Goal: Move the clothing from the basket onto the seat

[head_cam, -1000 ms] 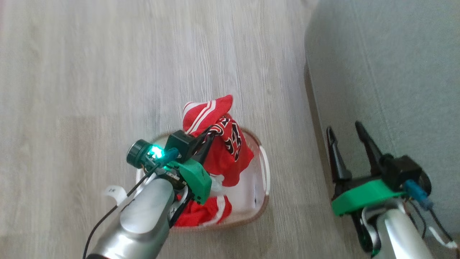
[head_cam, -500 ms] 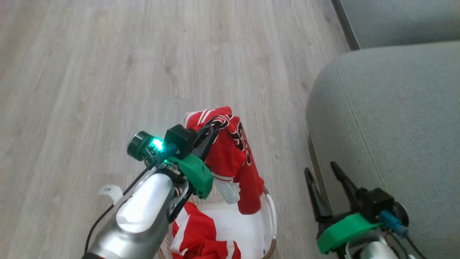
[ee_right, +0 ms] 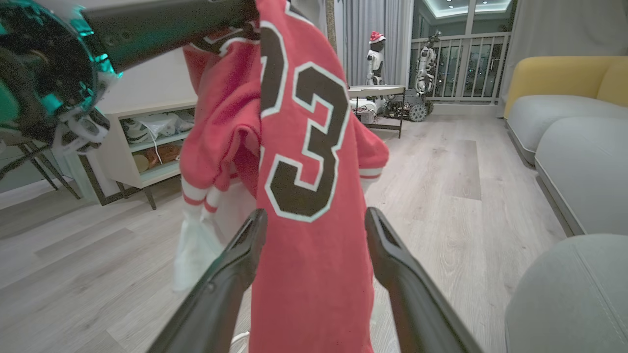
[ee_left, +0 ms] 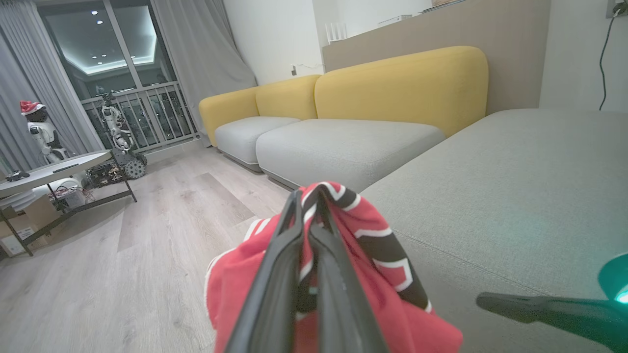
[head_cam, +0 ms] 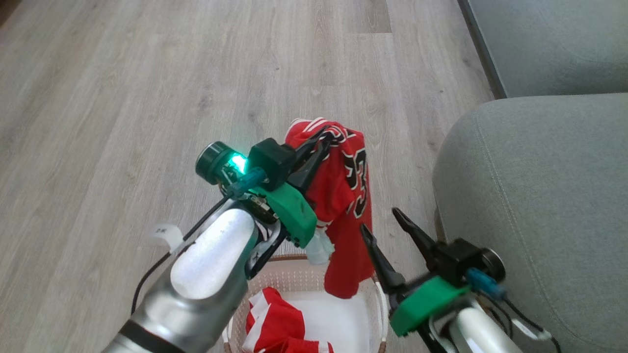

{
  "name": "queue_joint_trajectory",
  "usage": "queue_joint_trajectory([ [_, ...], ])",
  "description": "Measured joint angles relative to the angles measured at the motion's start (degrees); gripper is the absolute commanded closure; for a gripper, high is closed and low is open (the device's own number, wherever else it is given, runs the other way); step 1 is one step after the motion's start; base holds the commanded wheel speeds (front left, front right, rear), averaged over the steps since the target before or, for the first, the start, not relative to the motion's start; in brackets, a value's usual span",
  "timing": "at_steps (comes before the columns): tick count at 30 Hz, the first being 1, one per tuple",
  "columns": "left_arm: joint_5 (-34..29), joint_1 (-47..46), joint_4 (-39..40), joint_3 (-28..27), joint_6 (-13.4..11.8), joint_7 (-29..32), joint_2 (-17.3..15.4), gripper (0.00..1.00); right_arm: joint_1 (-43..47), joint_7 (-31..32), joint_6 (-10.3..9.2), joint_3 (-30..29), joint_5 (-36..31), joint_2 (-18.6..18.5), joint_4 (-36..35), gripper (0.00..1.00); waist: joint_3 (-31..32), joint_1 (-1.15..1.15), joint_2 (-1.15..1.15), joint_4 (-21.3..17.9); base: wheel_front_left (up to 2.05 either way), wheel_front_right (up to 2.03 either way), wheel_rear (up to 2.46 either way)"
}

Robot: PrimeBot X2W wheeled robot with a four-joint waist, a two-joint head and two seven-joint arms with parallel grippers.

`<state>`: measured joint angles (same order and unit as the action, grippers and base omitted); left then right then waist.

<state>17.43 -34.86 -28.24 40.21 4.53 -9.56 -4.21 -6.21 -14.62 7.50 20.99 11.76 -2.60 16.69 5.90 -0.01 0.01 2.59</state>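
While the limp, slippery jersey [head_cam: 343, 196] is clamped by the left hand [head_cam: 321, 139], its tail at six o'clock is judged best taken by the spread right hand [head_cam: 379, 218].

Pale wood-look planks covered the floor [head_cam: 147, 98], their seams running away from the camera. A sofa with rounded yellow backrests [ee_left: 402, 83] and light grey cushions [ee_left: 343, 147] stood against a beige panel [ee_left: 431, 29], beside a white wall [ee_left: 274, 34]. A black cable [ee_left: 604, 63] hung down the wall at the right. Long grey curtains [ee_left: 196, 44] framed a tall dark window [ee_left: 122, 63] with a railing; ceiling lights were reflected in the glass. Near it stood a pale oval table [ee_left: 54, 166] on dark legs and a small figure in a red hat [ee_left: 37, 127]. A low white shelf unit [ee_right: 142, 142] held assorted items.
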Motion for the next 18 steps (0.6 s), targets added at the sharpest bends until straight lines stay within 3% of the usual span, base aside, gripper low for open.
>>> queue_joint_trajectory([
  [12, 1.18, -0.11, 3.7, 2.43, -0.52, 1.9, 0.83, 1.0, -8.81, 0.0, 0.0, 3.04, 2.42, -0.44, 9.69, 0.0, -0.24, 0.0, 0.0, 1.82, 0.0, 0.0, 0.0],
  [13, 1.18, -0.09, 3.88, 2.52, -0.53, 1.9, 0.83, 1.0, -9.16, 0.0, 0.0, 3.23, 2.7, -0.45, 10.18, 0.36, -0.25, 0.0, 0.0, 1.97, 0.0, 0.0, 0.0],
  [14, 1.2, -0.08, 3.97, 2.6, -0.55, 1.9, 0.83, 1.0, -9.54, 0.0, 0.0, 3.45, 3.0, -0.46, 10.61, 0.58, -0.27, 0.0, 0.0, 2.1, 0.0, 0.0, 0.0],
  [15, 1.47, -0.04, 4.02, 2.64, -0.6, 1.9, 0.83, 1.0, -9.87, 0.0, 0.0, 3.55, 3.1, -0.46, 10.87, 1.0, -0.3, 0.0, 0.0, 2.2, 0.0, 0.0, 0.0],
  [18, 2.09, 0.23, 4.09, 2.55, -1.35, 1.9, 0.76, 1.0, -10.73, 0.0, 0.0, 3.49, 3.47, -0.47, 11.35, 1.0, -0.39, 0.0, -0.01, 2.29, 0.0, 0.0, 0.0],
])
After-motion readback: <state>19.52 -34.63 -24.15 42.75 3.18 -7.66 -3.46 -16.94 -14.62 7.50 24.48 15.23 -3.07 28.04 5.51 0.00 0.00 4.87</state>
